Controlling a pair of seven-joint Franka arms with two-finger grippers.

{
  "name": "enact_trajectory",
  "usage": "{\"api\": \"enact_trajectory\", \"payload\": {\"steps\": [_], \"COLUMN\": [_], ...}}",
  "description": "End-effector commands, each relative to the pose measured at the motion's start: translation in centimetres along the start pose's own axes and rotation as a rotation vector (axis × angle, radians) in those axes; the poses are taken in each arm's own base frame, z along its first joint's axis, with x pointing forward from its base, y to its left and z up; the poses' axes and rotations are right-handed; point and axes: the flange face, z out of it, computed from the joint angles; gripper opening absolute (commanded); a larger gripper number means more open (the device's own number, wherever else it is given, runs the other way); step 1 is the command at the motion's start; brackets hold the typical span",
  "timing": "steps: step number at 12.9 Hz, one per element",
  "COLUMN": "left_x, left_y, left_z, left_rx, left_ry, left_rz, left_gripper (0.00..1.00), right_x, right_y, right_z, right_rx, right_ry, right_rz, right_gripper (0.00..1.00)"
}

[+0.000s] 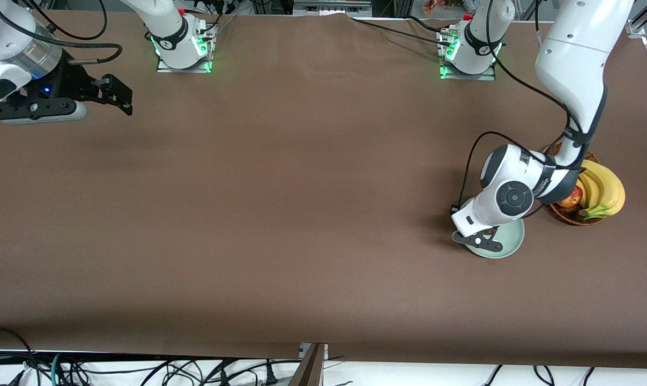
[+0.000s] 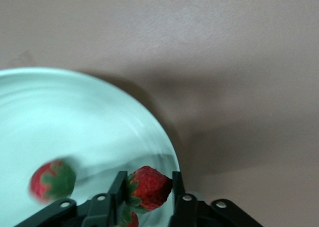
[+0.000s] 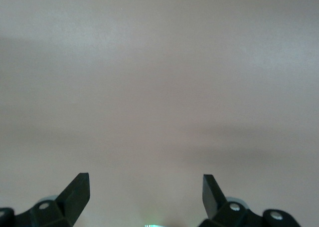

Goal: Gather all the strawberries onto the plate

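placing step: left end effector (image 2: 147,194) low over plate (image 2: 75,117), fingers around strawberry (image 2: 148,187), seemingly mid-release. another strawberry (image 2: 52,179) on plate, third maybe underneath. next: open fully, lift. right end effector (image 3: 146,192) open, waiting over tabletop (image 1: 280,187).

Brown table (image 1: 302,187), wicker basket (image 1: 570,215) toward the left arm's end, bunch of yellow bananas (image 1: 602,190) in it, red apple (image 1: 571,197) beside the bananas, tangled black cables (image 1: 141,370) below the table's near edge

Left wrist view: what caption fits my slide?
Left gripper holds a strawberry over the plate, another berry already in it.
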Motion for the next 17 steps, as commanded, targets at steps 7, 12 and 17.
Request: {"api": "enact_trajectory", "payload": {"steps": [7,12,17], "left_x": [-0.6,-3.6,-11.3], "left_y": [-6.5,-9.2,-4.8], "left_z": [-19.1,-33.4,-41.3], "left_rx": [0.062,-0.082,-0.076], "left_ry": [0.098,0.086,0.088], "left_rz": [-0.125,-0.231,-0.203], "left_gripper": [1.00,1.00,1.00], "right_x": [0.0,-0.1,-0.4], "right_y": [0.0,-0.6,-0.3], "right_z": [-1.0,-1.2,-1.0], "right_rx": [-0.011,-0.010,-0.014], "right_ry": [0.028,0.031,-0.001], "right_rz": [-0.020,-0.031,-0.026], "right_gripper": [1.00,1.00,1.00]}}
